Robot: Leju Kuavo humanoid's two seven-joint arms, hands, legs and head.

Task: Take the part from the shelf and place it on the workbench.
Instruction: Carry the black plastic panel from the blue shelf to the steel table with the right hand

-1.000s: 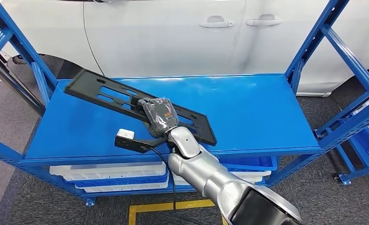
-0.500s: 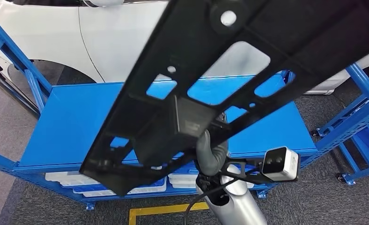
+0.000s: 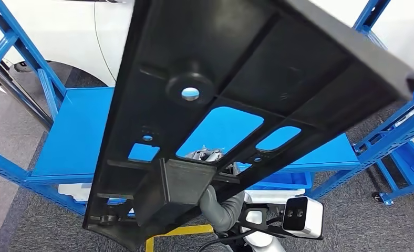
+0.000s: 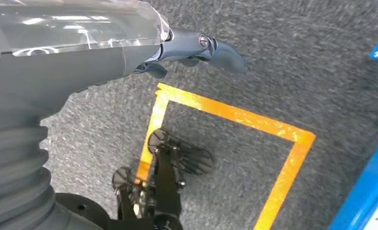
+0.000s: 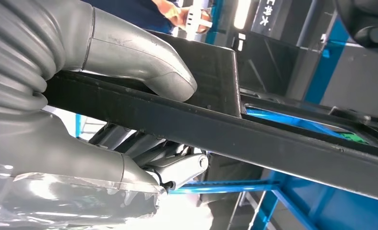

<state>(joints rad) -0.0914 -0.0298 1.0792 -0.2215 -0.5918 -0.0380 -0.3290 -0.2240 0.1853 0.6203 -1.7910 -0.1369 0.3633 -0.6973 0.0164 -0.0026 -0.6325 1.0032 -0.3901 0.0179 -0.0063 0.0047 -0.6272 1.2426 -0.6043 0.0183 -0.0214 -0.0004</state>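
Observation:
The part (image 3: 236,63) is a long black plastic panel with slots and round holes. It hangs tilted in the air, very close to the head camera, well above the blue shelf (image 3: 73,142). My right hand (image 3: 207,155) grips it from below near a boxy block on its underside, and shows partly through a slot. In the right wrist view the thumb (image 5: 144,67) presses one face of the panel's edge bar (image 5: 273,139) and the fingers (image 5: 177,168) press the other. My left hand (image 4: 196,45) hangs over the floor, fingers extended, holding nothing.
A white car (image 3: 63,31) stands behind the shelf. Blue uprights (image 3: 21,58) and braces (image 3: 394,131) flank the shelf on both sides. White and blue bins (image 3: 71,191) sit on the lower level. Yellow tape (image 4: 235,115) marks the grey carpet. A person in blue (image 5: 177,9) stands nearby.
My right hand has lifted the panel off the shelf top and swung it up towards the head camera. It now hides most of the shelf.

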